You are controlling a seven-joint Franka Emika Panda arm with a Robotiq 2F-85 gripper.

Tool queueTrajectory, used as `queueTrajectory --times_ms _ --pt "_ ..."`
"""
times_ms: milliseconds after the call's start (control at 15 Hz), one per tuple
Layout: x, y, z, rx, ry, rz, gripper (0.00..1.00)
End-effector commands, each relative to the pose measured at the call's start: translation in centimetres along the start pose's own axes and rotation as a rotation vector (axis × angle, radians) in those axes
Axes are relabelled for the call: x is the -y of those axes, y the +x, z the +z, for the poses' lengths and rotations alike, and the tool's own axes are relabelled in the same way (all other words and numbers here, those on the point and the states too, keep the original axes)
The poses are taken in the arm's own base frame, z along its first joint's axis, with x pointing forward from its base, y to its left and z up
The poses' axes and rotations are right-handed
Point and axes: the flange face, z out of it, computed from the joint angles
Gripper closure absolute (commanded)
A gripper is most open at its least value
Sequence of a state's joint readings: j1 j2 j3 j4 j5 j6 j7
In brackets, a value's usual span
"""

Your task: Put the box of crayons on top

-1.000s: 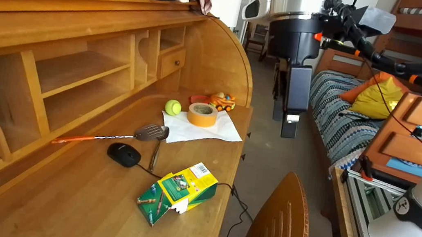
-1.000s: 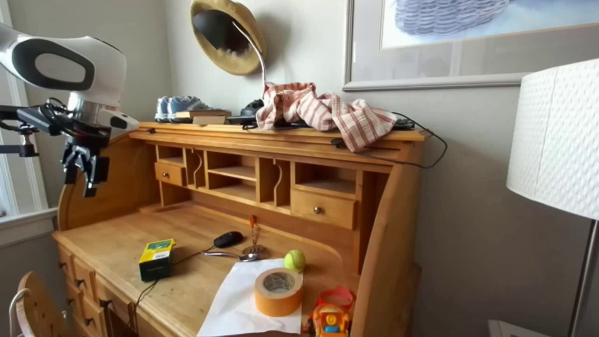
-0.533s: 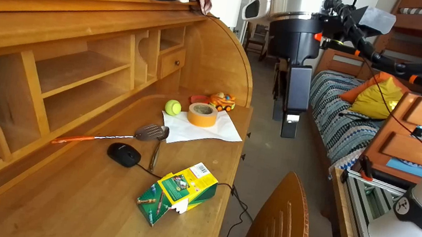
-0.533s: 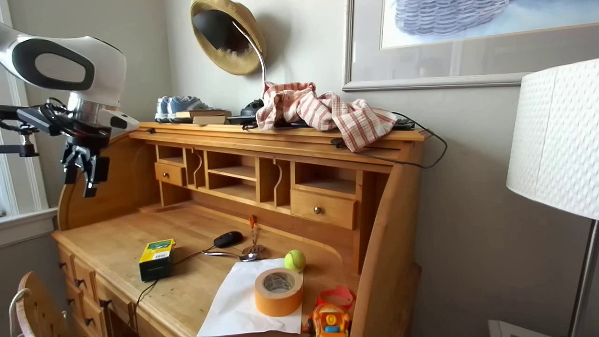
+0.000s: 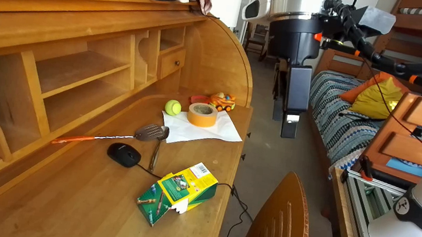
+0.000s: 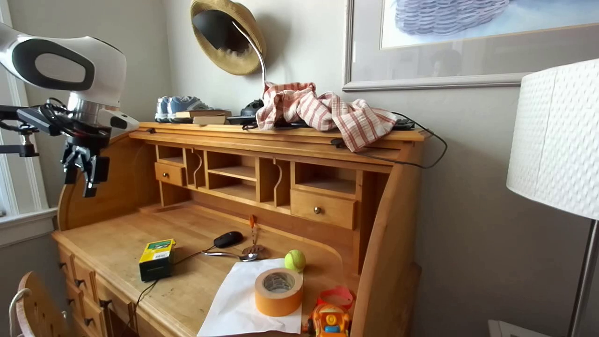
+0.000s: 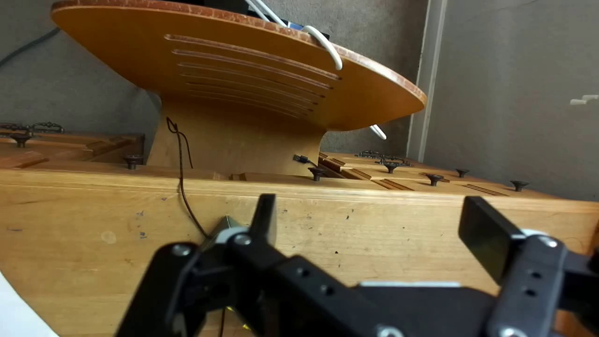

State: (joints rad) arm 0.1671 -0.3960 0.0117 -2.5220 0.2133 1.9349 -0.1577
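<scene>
The box of crayons (image 5: 184, 191) is a green and yellow carton lying on the desk surface, with one end flap open and torn. It also shows in an exterior view (image 6: 157, 260) near the desk's front edge. In the wrist view it is mostly hidden behind a finger; only a dark corner (image 7: 226, 223) and bits of yellow show. My gripper (image 5: 282, 124) hangs in the air, fingers down, above and apart from the box. In the wrist view the gripper (image 7: 369, 213) is open, its fingers wide apart with nothing between them. The desk's top ledge (image 6: 187, 129) runs above the cubbyholes.
On the desk are a black mouse (image 5: 123, 154), spatula (image 5: 149, 132), spoon (image 6: 248, 257), tennis ball (image 6: 295, 260), tape roll (image 6: 279, 299) on white paper and a toy car (image 6: 330, 320). The ledge bears shoes, books and a checked cloth (image 6: 323, 110). A chair (image 5: 277, 223) stands in front.
</scene>
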Motion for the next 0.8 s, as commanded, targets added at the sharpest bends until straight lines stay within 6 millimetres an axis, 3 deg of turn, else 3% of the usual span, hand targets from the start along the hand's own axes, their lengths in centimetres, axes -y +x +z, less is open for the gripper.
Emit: queueTrajectory --times_ms 0,400,733 --pt "0.0 0.0 0.0 0.001 0.000 0.000 0.00" --pt "0.0 0.0 0.0 0.001 0.000 0.000 0.00" --pt "-1.5 1.4 1.5 0.090 -0.213 -0.259 0.00"
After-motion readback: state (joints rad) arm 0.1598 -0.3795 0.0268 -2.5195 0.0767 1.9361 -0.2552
